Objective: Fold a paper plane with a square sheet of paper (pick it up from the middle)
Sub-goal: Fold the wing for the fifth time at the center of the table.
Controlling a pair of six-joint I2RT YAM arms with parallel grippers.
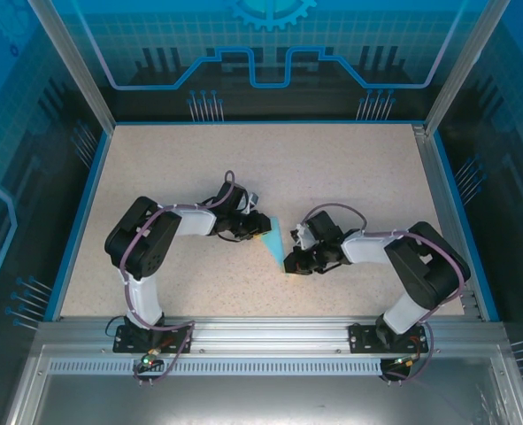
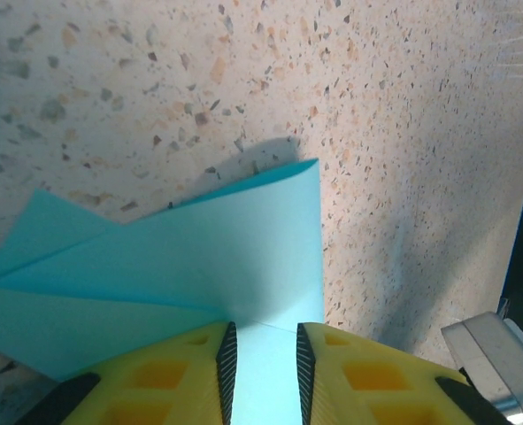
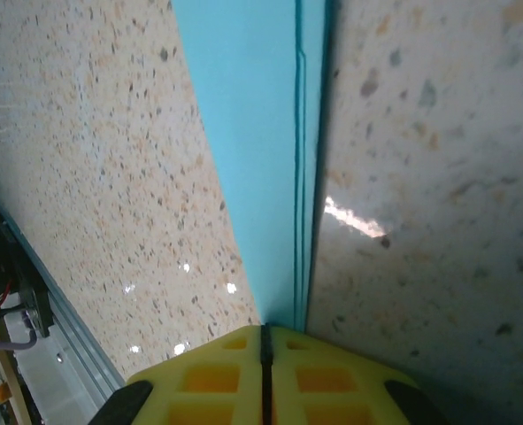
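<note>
The paper plane (image 1: 274, 241) lay on the worktop (image 1: 349, 168), middle, between both arms. Right claw (image 3: 264, 329) was clenched on its narrow tip; left claw (image 2: 265, 332) sat slightly released over the wide end, maybe just pressing it.

Speckled beige table top (image 1: 332, 168) under even light. Translucent blue panels (image 1: 270, 44) with printed line patterns stand on three sides, and an aluminium rail (image 1: 261, 329) runs along the near edge.
</note>
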